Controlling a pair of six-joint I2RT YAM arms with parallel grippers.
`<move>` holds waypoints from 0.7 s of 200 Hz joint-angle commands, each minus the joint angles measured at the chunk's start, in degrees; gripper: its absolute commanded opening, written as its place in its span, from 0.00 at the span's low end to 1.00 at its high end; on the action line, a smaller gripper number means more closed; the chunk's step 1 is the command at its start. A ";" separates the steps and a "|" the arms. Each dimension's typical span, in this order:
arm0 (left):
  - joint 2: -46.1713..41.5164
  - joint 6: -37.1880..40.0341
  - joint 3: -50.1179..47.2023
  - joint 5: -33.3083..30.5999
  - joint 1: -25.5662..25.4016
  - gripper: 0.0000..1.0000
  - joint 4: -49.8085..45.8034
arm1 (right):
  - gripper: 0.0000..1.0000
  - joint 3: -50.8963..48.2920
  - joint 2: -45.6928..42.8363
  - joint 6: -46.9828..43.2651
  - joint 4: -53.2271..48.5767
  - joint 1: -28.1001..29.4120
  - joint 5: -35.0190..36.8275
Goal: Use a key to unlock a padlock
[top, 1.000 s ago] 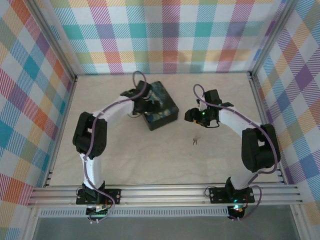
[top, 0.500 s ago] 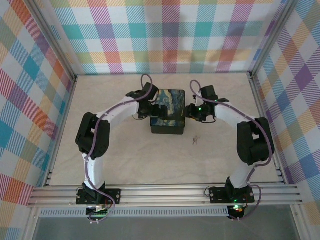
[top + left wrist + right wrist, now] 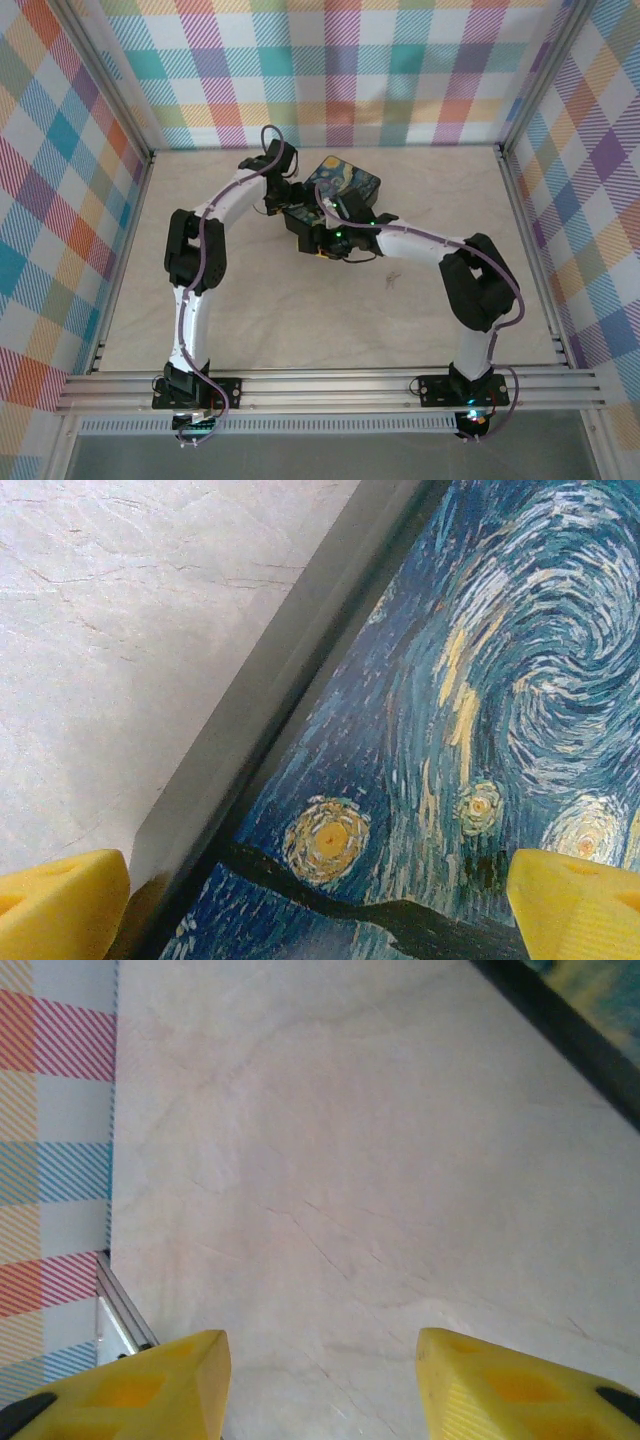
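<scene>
The dark blue-and-yellow swirl-printed tin [image 3: 347, 182] lies askew at the back middle of the table. My left gripper [image 3: 292, 208] hangs over its left edge, open; in the left wrist view its yellow fingertips [image 3: 60, 908] straddle the tin's lid [image 3: 450, 730] and dark rim. My right gripper [image 3: 320, 240] is at the tin's near-left corner, open over bare table [image 3: 330, 1210], with a corner of the tin [image 3: 590, 1020] at the upper right of its view. A small key [image 3: 392, 282] lies on the table to the right. The padlock is hidden.
Plaid walls [image 3: 340, 70] enclose the table on three sides, with aluminium rails along their feet; a wall and rail [image 3: 60, 1210] stand close on the right wrist view's left. Both arms crowd around the tin.
The tin has turned and shifted toward the back. My right gripper swept from the tin's right side across to its near-left corner. My left arm drew back over the tin's left edge.
</scene>
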 commanded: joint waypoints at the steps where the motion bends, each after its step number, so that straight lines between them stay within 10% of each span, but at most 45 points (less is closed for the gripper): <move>1: -0.37 -4.80 1.41 0.18 2.13 0.97 -3.78 | 0.56 4.04 -0.71 -0.27 -1.21 -1.19 0.14; 77: -18.54 -14.05 -18.34 4.16 5.74 0.98 2.82 | 0.62 -0.71 -9.97 -8.38 -10.05 -14.04 1.41; 140: -20.10 -25.41 -23.89 2.41 -2.75 0.98 14.47 | 0.62 -4.41 -13.50 -10.54 -11.86 -17.33 4.64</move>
